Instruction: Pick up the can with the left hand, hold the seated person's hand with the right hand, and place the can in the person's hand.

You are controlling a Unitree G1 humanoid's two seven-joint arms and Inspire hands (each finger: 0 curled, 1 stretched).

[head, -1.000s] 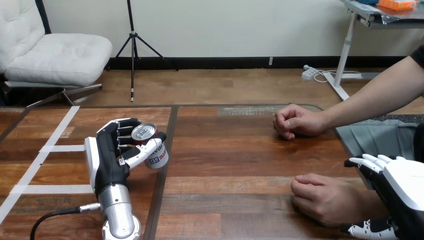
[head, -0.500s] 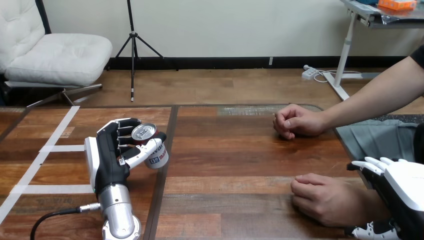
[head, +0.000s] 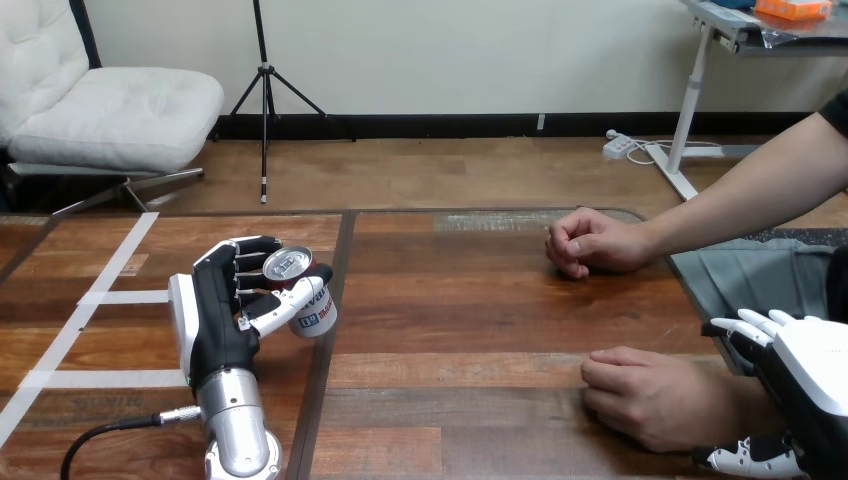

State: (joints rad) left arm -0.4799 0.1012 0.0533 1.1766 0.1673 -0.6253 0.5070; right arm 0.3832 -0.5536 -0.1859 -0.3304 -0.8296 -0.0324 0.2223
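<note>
- The can (head: 316, 316) is at the left of the bench (head: 470, 320), in the grip of the left hand (head: 222, 315).
- The left hand is closed on it: the fingers (head: 240, 265) curl round the far side and the thumb lies across the near side.
- The can leans, with its silver top turned up and toward the camera and its lower end close to the wood; I cannot tell whether it touches the bench.
- Strips of white tape (head: 130, 296) run over the bench just left of that hand.
- The person has 2 hands on the bench at the right side, both loosely curled, knuckles up.
- The person's far hand (head: 590, 242) is by the far edge, well apart from the can.
- The person's near hand (head: 650, 395) rests by the near right corner.
- The right hand (head: 805, 385) stands at that near hand's wrist, unclenched: its fingers (head: 758, 323) reach out straight above the wrist and its thumb sits below it, gripping nothing.
- Whether the right hand touches the wrist cannot be told.
</note>
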